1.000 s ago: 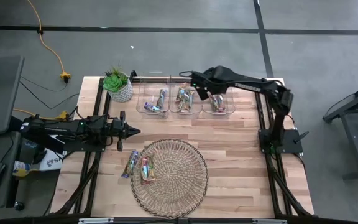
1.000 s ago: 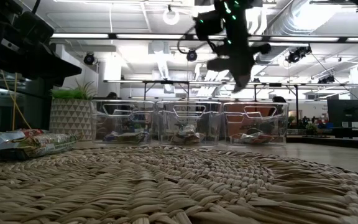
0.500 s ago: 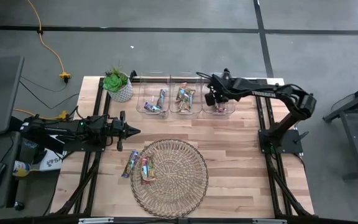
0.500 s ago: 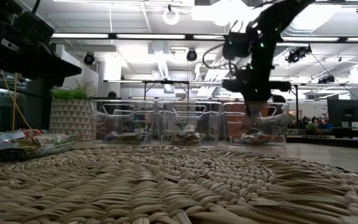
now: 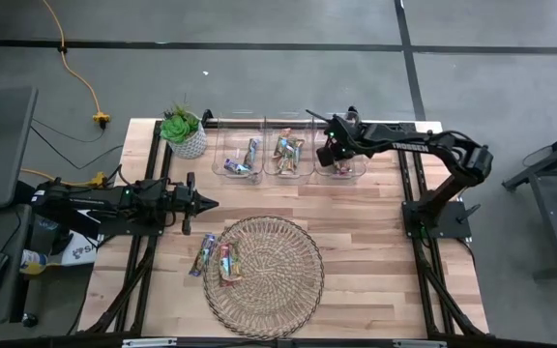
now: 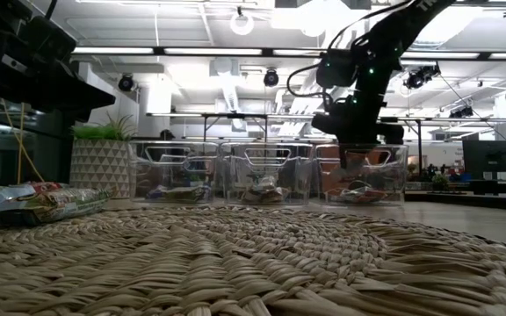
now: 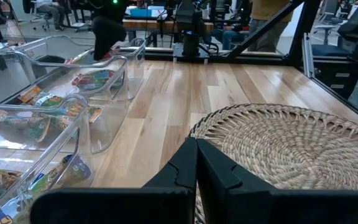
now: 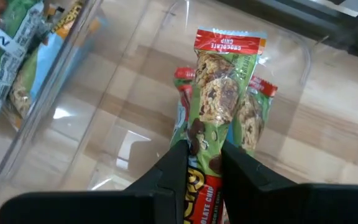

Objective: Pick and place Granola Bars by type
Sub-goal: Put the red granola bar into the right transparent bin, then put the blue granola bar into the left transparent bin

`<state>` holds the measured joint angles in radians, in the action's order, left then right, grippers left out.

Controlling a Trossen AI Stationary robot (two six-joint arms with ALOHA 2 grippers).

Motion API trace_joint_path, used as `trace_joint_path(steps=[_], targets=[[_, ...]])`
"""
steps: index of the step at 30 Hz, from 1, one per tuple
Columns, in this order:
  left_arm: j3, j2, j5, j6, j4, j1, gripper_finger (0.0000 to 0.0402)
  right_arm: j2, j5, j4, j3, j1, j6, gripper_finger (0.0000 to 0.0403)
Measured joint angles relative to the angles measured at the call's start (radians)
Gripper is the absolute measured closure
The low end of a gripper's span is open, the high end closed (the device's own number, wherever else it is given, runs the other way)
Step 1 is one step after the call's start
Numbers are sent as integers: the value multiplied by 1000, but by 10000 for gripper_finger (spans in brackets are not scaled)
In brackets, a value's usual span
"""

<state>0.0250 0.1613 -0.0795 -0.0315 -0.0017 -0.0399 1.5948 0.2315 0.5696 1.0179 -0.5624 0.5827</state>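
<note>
Right gripper (image 5: 329,155), upper right: now lowered into right-hand bin (image 5: 354,172) | clamps red-green granola bar (image 8: 215,106) | release pending | left gripper (image 5: 207,203) closed, idle mid-left.

I am working at a light wooden table (image 5: 356,242) standing on grey floor (image 5: 259,87) crossed by dark lines. An orange cable (image 5: 80,77) is lying on the floor. Overhead, ceiling lights (image 6: 174,50) and exposed ducts (image 6: 446,22) are showing.
</note>
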Motion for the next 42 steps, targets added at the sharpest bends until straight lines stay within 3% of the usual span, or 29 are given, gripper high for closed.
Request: trace_joint_path(steps=[13,25,31,42], targets=[[0,0,0,0,0,0,400,0,-63,-28,-20,-30,-68,237],[0,0,0,0,0,0,400,-17,-138,-63,-8,-29,-95,229],[0,0,0,0,0,0,400,-156,-150,-73,-6,-30,-129,240],[0,0,0,0,0,0,400,-509,-263,-72,-5,5,-165,286]])
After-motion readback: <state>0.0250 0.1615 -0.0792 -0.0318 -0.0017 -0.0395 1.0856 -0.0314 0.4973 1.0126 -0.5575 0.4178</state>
